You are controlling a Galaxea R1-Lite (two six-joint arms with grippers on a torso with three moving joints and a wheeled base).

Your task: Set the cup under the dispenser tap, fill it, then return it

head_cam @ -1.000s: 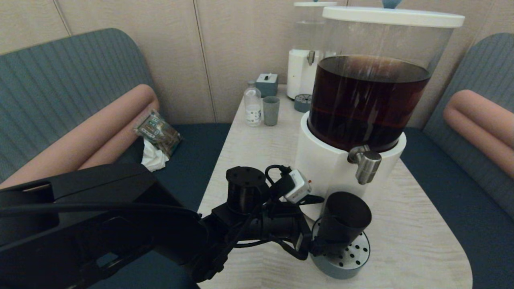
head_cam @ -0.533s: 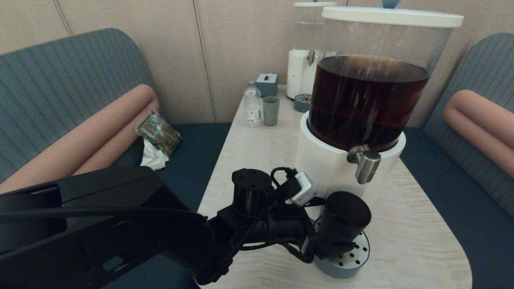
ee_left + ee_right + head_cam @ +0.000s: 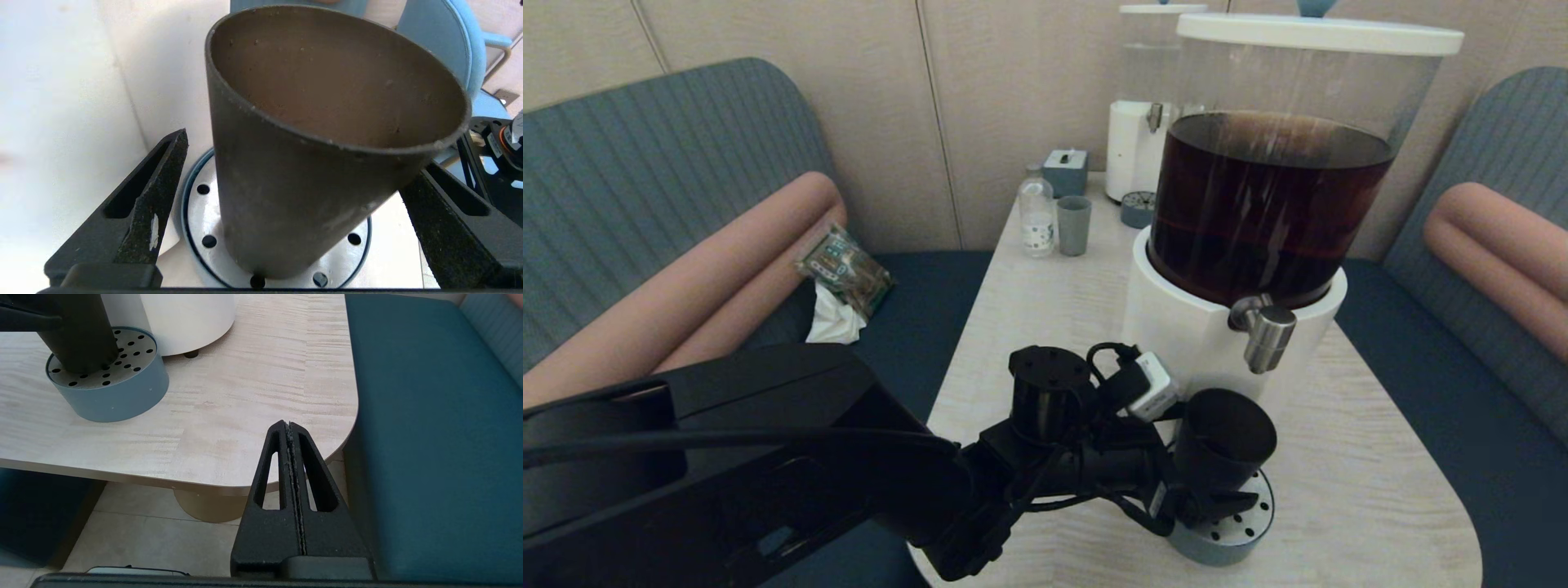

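**Cup upright on the drip tray, left gripper spread around it**

Matte black tapered cup (image 3: 1223,447) sits on the round grey-blue drip tray with a perforated steel top (image 3: 1241,523), at the foot of the big dispenser's white base (image 3: 1201,343). It stands straight, its mouth facing up. The short brushed-steel dispenser tap (image 3: 1267,335) hangs above and a little to the robot's right of the cup's rim, well clear of it.

The left gripper (image 3: 286,220) reaches in from the robot's left, with its fingers (image 3: 151,212) parted on either side of the cup. In the left wrist view a gap shows between one finger and the cup wall; the other finger seems to touch the wall just under the rim, though the cup hides the contact point. The cup's inside looks dry and brownish.

The right gripper (image 3: 291,457) is parked off the near right corner of the pale wood-grain table (image 3: 253,396), its fingers pressed together on nothing.

A pale grey-blue tumbler (image 3: 1074,225) and a small clear bottle (image 3: 1037,214) stand at the table's far end.
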